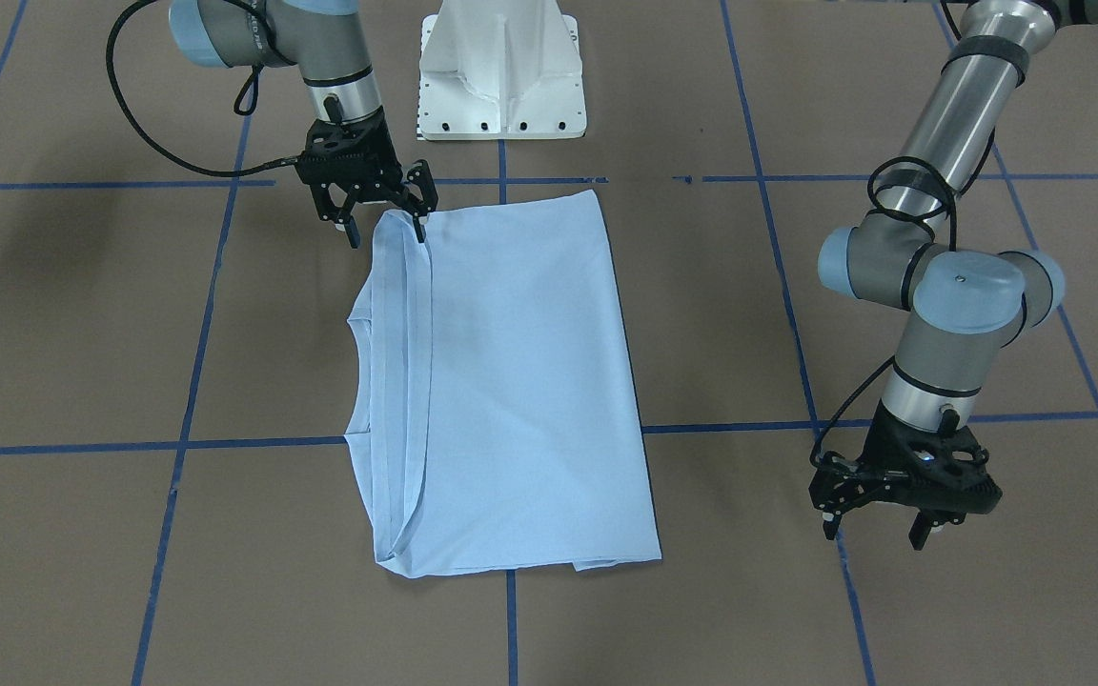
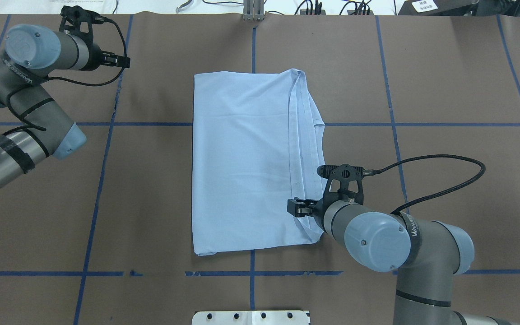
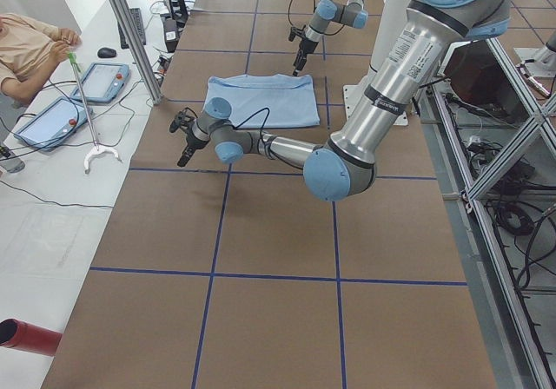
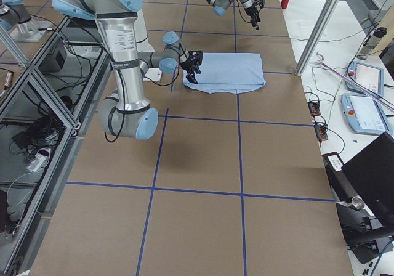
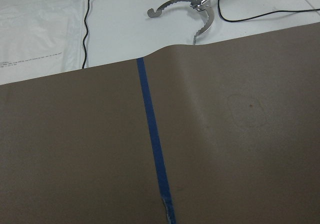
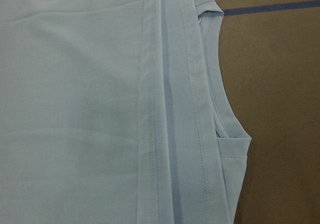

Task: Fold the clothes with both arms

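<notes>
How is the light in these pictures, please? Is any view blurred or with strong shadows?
Exterior front-facing: even, soft light; a faint diffuse shadow lies on the table at that view's left. Right wrist-mounted: sharp, the T-shirt stitching reads clearly. Left wrist-mounted: no glare on the blue tape. Overhead exterior: flat light, no hard shadows.

t-shirt [image 2: 242, 158] on table [image 2: 445, 90], right jaws at its corner, left jaws apart

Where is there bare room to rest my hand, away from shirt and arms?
Bare table lies between the T-shirt's plain folded edge and the left gripper; also beside the collar, toward the table's far edge. Crowded: the shirt's corner nearest the robot, where the right gripper sits.
</notes>
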